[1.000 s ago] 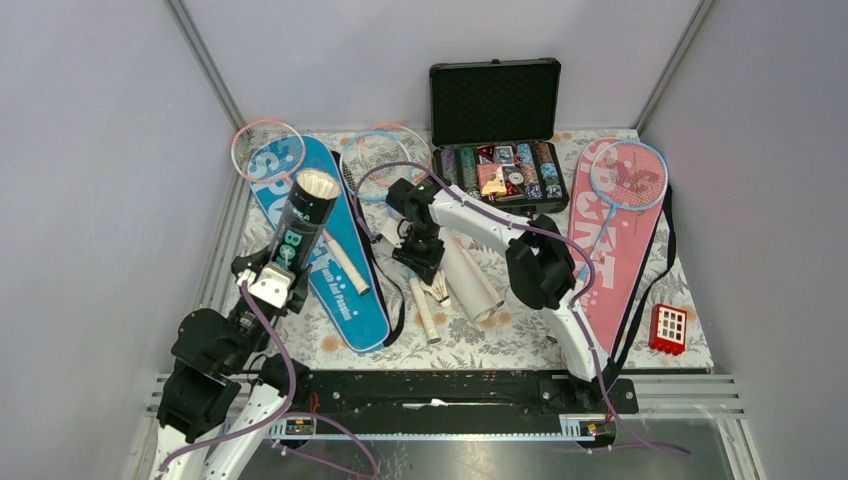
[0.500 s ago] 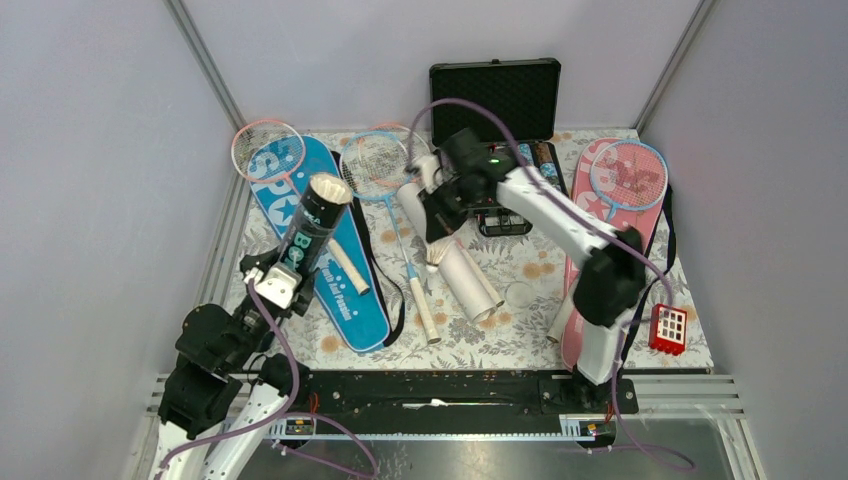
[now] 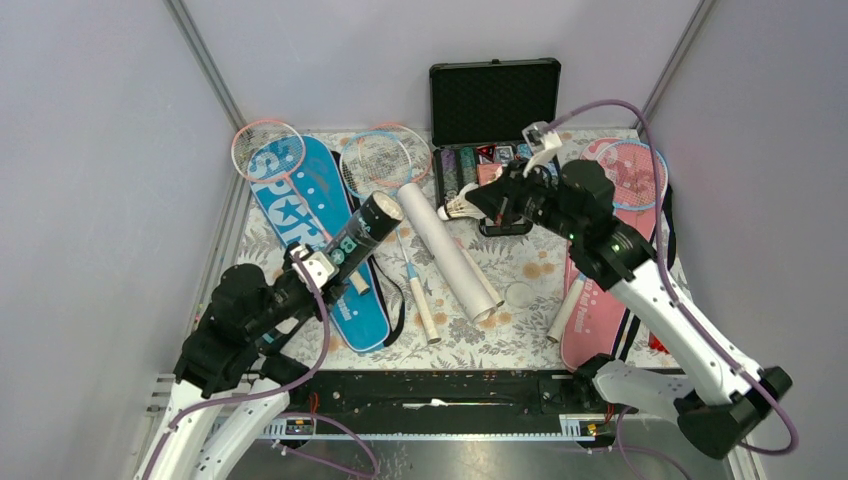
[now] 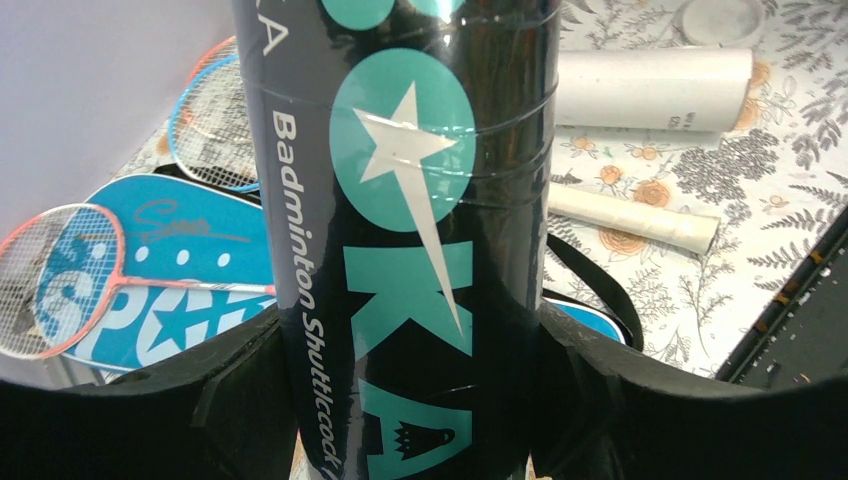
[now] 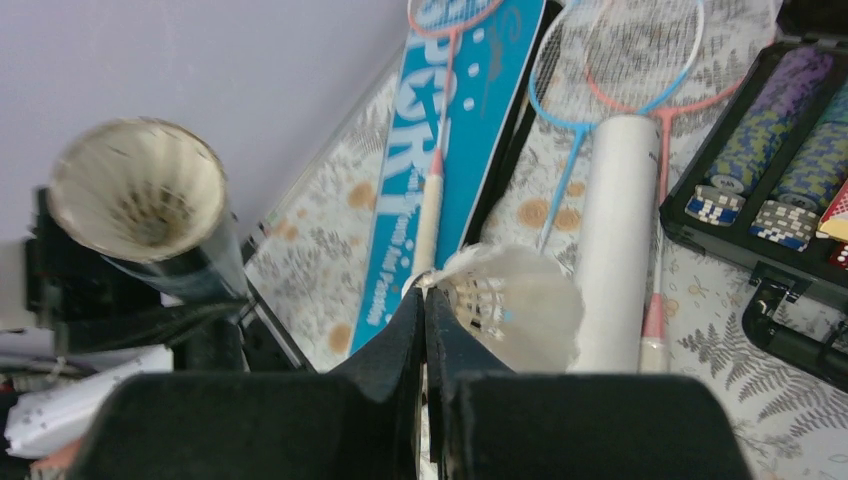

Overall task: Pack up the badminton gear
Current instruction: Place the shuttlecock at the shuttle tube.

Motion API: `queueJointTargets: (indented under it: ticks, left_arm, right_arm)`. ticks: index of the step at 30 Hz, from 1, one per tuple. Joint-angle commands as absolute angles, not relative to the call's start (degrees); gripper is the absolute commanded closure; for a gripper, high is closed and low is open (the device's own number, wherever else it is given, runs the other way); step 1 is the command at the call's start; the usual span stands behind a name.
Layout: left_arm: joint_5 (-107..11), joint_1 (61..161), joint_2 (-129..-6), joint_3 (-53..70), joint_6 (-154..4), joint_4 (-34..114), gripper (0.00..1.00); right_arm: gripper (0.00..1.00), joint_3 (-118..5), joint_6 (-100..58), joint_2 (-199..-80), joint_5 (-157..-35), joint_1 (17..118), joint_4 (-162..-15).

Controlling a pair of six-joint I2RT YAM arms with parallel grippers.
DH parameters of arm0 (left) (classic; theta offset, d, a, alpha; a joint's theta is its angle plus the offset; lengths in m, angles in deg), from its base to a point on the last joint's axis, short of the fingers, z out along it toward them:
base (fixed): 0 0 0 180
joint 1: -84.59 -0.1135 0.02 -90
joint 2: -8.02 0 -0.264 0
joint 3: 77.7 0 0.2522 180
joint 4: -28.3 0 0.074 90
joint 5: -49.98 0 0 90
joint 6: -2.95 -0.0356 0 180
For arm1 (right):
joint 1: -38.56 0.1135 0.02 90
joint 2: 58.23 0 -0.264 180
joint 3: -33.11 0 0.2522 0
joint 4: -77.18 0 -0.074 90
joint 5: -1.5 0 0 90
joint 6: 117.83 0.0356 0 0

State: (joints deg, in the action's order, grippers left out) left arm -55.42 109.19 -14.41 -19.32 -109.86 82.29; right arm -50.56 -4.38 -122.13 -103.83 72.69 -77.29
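Above the table (image 3: 520,335), the dark tube (image 3: 355,238), clamped in the left gripper (image 3: 316,266), now tips its open mouth rightward instead of standing upright, while the right gripper (image 3: 486,200), pinching a white shuttlecock (image 3: 460,208), has lifted off the table, so loading the tube looks next.
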Motion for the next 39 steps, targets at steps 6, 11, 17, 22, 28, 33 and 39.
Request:
queueJointTargets:
  ticks: [6,11,17,22,28,33,39]
  left_arm:
    - [-68.65,109.11,-20.27,-15.46,-112.73,79.18,0.75]
    - [-71.60,109.11,-22.48,-14.56,-113.48,79.95,0.75]
    - [-73.49,109.11,-23.58,-14.08,-114.63,80.53,0.75]
    - [-76.74,109.11,-24.98,-13.23,-116.12,81.34,0.76]
    - [-77.39,109.09,-24.98,-12.70,-117.51,81.35,0.76]
    - [-78.22,109.11,-25.38,-12.52,-117.87,81.07,0.76]
    - [-78.67,109.11,-25.08,-12.96,-117.45,79.14,0.77]
  right_arm:
    - [1.00,-47.49,3.19,-113.77,-105.69,73.01,-90.09]
    - [1.00,-48.10,5.31,-115.05,-110.69,73.28,-91.77]
    - [1.00,-46.56,6.18,-116.82,-113.39,75.93,-94.45]
    - [1.00,-47.91,6.68,-121.64,-117.53,79.93,-95.81]
    - [1.00,-47.31,7.33,-123.73,-118.97,83.17,-97.28]
    - [1.00,-46.08,9.90,-125.05,-120.30,84.57,-100.57]
    - [1.00,-44.54,13.92,-126.70,-120.62,86.05,-104.59]
